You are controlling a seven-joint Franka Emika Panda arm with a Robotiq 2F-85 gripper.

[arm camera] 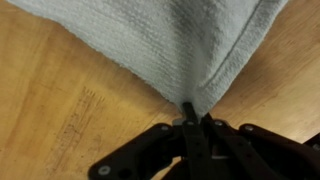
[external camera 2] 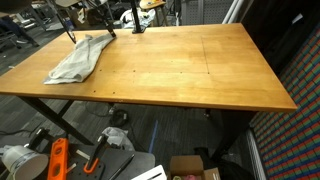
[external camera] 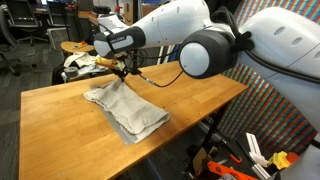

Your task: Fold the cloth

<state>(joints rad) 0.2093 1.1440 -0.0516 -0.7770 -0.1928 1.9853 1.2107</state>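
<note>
Pinching one cloth (arm camera: 150,45) by its corner is one end effector (arm camera: 193,116).

the cloth (arm camera: 170,45) is pale grey-white with a fine woven ribbing. the tabletop (external camera: 60,120) is warm honey-brown wood with faint grain. the fingers (arm camera: 192,130) are black, and the arm (external camera: 170,25) is white with a black joint.

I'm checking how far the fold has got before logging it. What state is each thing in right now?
cloth: rumpled, lying down, one corner pinched.
pincer: shut on the cloth's corner.
table: standing level, bearing the cloth near one end.
</note>
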